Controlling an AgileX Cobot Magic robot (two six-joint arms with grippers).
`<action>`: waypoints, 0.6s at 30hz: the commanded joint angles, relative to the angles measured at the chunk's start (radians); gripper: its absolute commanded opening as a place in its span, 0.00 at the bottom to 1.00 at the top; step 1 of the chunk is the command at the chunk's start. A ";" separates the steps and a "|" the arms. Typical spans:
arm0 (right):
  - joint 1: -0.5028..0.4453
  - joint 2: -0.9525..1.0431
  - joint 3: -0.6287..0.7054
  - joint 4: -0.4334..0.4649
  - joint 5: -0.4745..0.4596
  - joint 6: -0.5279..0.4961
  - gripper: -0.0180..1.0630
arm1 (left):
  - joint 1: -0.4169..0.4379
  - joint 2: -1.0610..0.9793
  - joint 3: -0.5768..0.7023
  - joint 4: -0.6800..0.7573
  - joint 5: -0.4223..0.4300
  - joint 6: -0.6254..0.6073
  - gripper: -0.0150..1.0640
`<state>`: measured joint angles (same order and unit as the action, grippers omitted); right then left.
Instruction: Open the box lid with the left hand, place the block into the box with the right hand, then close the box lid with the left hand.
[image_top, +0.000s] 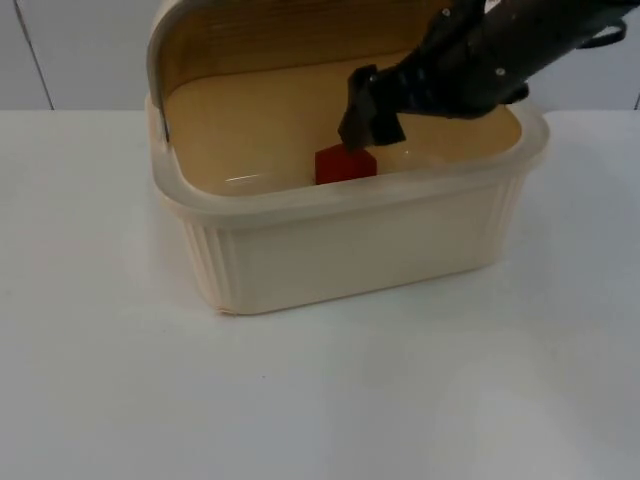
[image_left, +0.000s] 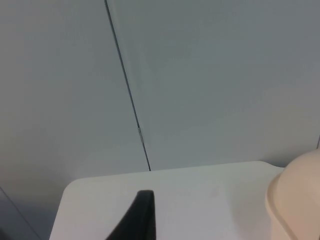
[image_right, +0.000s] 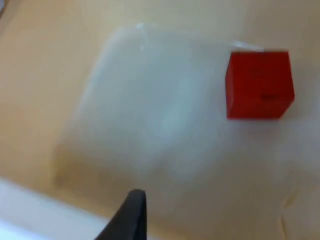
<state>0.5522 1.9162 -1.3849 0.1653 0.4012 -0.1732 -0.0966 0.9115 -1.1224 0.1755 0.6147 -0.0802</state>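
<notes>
The cream plastic box (image_top: 340, 250) stands on the white table with its lid (image_top: 270, 40) swung up at the back. A red block (image_top: 346, 164) rests on the box floor near the front wall. My right gripper (image_top: 368, 128) hangs inside the box just above the block, open, with nothing between its fingers. In the right wrist view the block (image_right: 259, 85) lies flat on the box floor (image_right: 150, 115), apart from the black fingertip (image_right: 131, 212). My left gripper (image_left: 142, 212) waits high above the table, pointing at the grey wall, with the box's rounded edge (image_left: 297, 200) beside it.
White table (image_top: 320, 400) spreads in front of and to both sides of the box. The grey partition wall (image_left: 200, 75) with a vertical seam (image_left: 127, 95) stands behind the table edge.
</notes>
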 joint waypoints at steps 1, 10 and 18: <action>0.001 -0.033 -0.007 -0.009 0.073 -0.002 0.99 | 0.004 -0.003 0.001 -0.002 -0.005 -0.004 0.98; -0.008 -0.150 -0.007 -0.090 0.279 0.005 0.99 | 0.004 -0.003 0.001 -0.005 0.014 -0.004 0.98; -0.008 -0.275 -0.007 -0.087 0.288 0.035 0.99 | -0.026 -0.003 0.001 -0.003 0.045 -0.004 0.98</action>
<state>0.5479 1.6592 -1.3849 0.0790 0.6849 -0.1461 -0.1127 0.9115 -1.1224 0.1755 0.6539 -0.0802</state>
